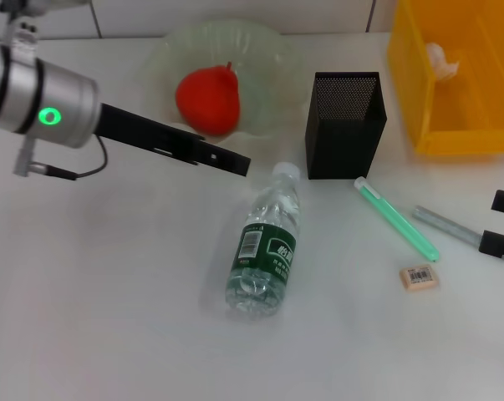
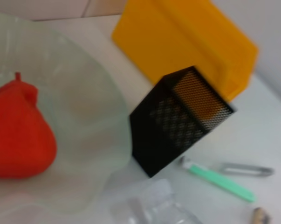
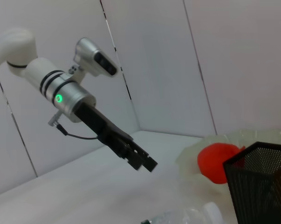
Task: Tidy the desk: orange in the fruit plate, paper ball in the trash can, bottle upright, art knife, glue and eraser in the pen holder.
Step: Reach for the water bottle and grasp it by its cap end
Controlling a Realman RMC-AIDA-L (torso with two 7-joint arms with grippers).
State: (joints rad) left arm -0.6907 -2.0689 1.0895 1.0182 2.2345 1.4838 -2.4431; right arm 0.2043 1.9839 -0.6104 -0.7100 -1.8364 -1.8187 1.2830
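The orange [image 1: 208,100] lies in the fruit plate [image 1: 260,58] at the back of the desk [image 1: 93,292]. My left gripper [image 1: 235,162] hovers just in front of the plate, above the desk and left of the bottle's cap; the right wrist view shows it [image 3: 147,162] in the air. The bottle [image 1: 264,251] lies on its side in the middle. The pen holder [image 1: 345,124] stands upright. The glue [image 1: 398,219], art knife [image 1: 448,225] and eraser [image 1: 419,277] lie at the right. My right gripper [image 1: 496,222] is open at the right edge, beside the art knife. The paper ball [image 1: 442,58] sits in the trash can [image 1: 460,134].
The left wrist view shows the orange [image 2: 19,135], fruit plate [image 2: 84,93], pen holder [image 2: 177,126], trash can [image 2: 177,37], glue [image 2: 219,179] and art knife [image 2: 247,170]. Bare tabletop lies at the front left.
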